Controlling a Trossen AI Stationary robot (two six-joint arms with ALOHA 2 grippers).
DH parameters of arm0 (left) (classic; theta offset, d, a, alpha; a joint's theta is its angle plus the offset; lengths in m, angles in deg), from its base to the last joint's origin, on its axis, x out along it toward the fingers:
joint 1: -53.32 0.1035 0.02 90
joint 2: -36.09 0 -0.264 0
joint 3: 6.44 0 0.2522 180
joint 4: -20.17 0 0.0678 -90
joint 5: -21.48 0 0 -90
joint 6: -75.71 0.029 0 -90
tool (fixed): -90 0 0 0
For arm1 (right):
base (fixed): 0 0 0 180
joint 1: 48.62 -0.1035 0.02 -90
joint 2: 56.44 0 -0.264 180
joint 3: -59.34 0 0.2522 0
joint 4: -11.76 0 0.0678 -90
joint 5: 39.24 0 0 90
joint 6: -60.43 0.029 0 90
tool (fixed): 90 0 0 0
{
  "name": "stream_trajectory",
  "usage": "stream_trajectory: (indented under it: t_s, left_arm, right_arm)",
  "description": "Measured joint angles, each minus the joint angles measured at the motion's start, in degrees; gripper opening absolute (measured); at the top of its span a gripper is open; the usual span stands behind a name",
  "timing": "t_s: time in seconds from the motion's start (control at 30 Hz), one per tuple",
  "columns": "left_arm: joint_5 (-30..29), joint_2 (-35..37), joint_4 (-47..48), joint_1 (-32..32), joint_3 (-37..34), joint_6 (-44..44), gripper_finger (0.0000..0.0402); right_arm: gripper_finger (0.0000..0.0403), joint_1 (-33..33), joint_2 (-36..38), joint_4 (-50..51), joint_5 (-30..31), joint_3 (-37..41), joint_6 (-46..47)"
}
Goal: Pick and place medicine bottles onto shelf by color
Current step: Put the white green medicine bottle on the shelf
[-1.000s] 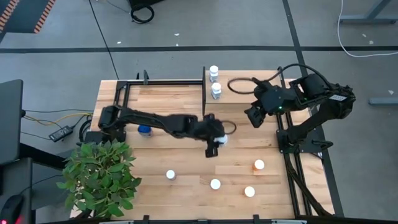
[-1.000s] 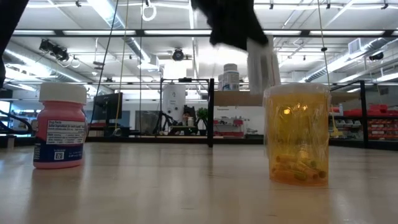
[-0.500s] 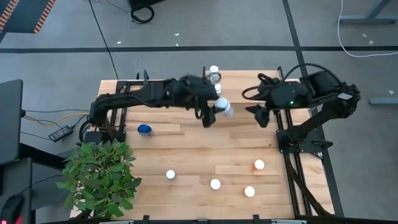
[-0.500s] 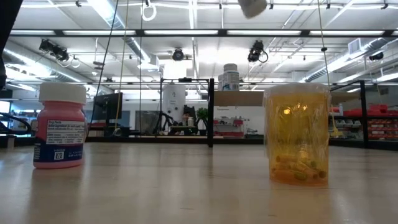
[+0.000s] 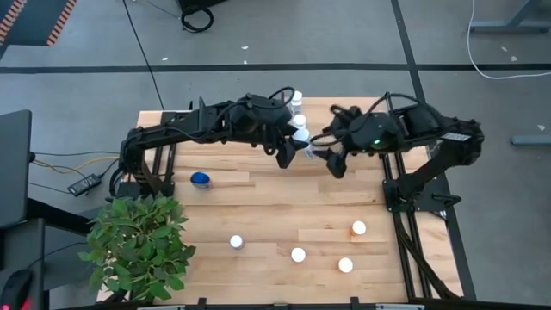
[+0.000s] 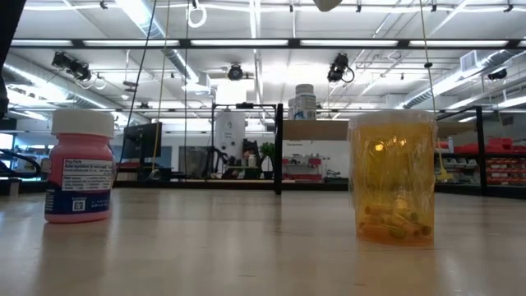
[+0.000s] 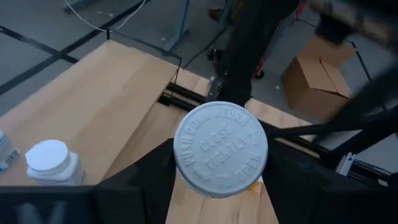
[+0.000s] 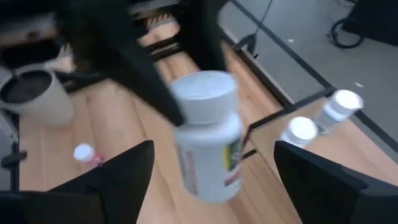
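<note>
A white medicine bottle (image 8: 206,134) with a white cap (image 7: 221,149) hangs high over the table, just in front of the shelf (image 5: 320,110). My left gripper (image 5: 291,153) is shut on it. My right gripper (image 8: 211,190) is open. It faces the bottle from the table's right, one finger on either side and both clear of it. Two more white bottles (image 8: 301,130) (image 8: 339,106) stand on the shelf. The low view shows only the lifted bottle's base (image 6: 329,3) at the picture's top edge. My left gripper pinches the white bottle between its two fingers (image 7: 152,180), which come from the table's left and slant slightly down. The cap hides the contact in the left wrist view. In the right wrist view one dark finger lies on the bottle's side below the cap (image 8: 176,115). The bottle hangs clear of the table, tilted.
A blue bottle (image 5: 200,180) stands at mid left. A pink bottle (image 6: 78,168) and an orange one (image 6: 393,177) stand near the front, among several white-capped bottles (image 5: 298,255). A leafy plant (image 5: 142,241) fills the near left corner. Black rails (image 5: 282,120) edge the shelf.
My left gripper has risen from the table's middle and gone toward the far edge, carrying the white bottle up to a spot beside the shelf. My right gripper has moved toward the table's left, up to the bottle.
</note>
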State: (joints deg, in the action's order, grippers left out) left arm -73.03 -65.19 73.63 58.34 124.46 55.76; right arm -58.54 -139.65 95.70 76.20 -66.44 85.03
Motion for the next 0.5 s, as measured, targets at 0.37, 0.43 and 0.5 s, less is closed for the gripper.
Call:
stream_trajectory:
  t_s: [0.37,0.43,0.5]
  left_arm:
    - [0.7,0.2,-1.4,-0.1,0.0,-2.0,0.0231]
    - [1.9,0.2,-2.2,-0.1,0.0,-2.0,0.0231]
    - [2.6,0.2,-2.3,-0.3,0.0,-2.2,0.0223]
  right_arm:
    - [0.0343,0.1,-4.3,-0.4,1.5,0.0,-1.8]
    - [0.0343,0.1,-4.8,-0.2,2.8,0.0,-1.8]
    - [0.0343,0.1,-5.2,-0.2,4.2,0.0,-1.8]
